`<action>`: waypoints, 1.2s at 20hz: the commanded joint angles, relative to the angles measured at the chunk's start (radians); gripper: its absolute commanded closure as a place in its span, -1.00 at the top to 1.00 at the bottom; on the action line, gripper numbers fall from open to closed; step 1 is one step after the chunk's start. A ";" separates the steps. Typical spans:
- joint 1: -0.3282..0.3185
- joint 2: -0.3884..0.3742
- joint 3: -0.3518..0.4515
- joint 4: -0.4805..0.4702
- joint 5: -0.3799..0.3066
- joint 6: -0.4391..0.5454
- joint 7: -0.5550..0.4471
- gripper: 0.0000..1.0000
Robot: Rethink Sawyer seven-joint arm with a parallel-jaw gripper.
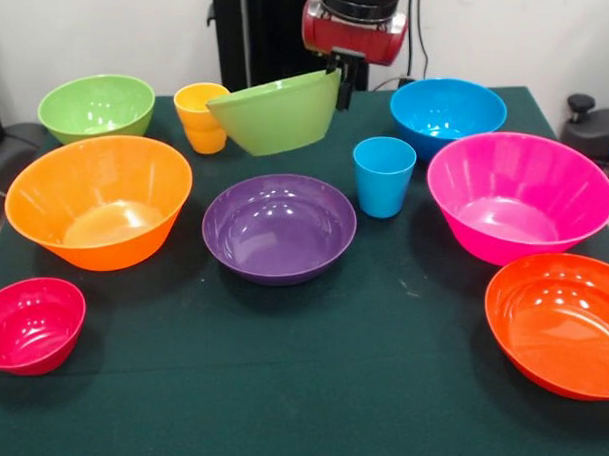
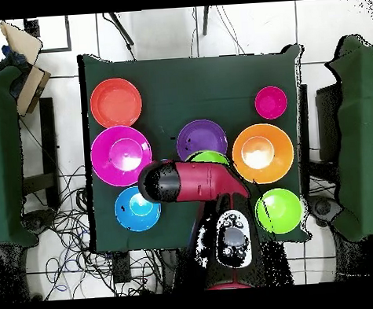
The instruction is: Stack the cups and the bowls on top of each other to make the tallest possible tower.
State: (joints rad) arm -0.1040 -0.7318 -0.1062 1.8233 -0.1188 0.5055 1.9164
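My gripper (image 1: pixel 338 85) is shut on the right rim of a green bowl (image 1: pixel 279 114) and holds it tilted above the table at the back middle. A sliver of that bowl (image 2: pixel 209 156) shows past my arm in the overhead view. The yellow-orange cup (image 1: pixel 202 117) stands just left of the bowl. The light blue cup (image 1: pixel 385 175) stands to its front right. The purple bowl (image 1: pixel 280 229) sits in the middle, below the held bowl. Every other bowl stands alone, and no tower shows.
A second green bowl (image 1: pixel 96 105) sits back left, with a large orange bowl (image 1: pixel 98 200) in front of it. A small crimson bowl (image 1: pixel 33 324) sits front left. A blue bowl (image 1: pixel 448 113), a large pink bowl (image 1: pixel 520 195) and a red-orange bowl (image 1: pixel 563 324) line the right side.
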 commanded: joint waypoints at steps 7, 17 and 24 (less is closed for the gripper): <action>0.035 0.130 0.052 0.200 -0.010 -0.201 0.173 -1.00; 0.053 0.174 0.036 0.208 0.011 -0.265 0.162 -1.00; 0.069 0.184 0.019 0.170 -0.003 -0.243 0.128 1.00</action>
State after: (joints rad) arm -0.0585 -0.5860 -0.1210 1.9977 -0.1116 0.2860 1.9164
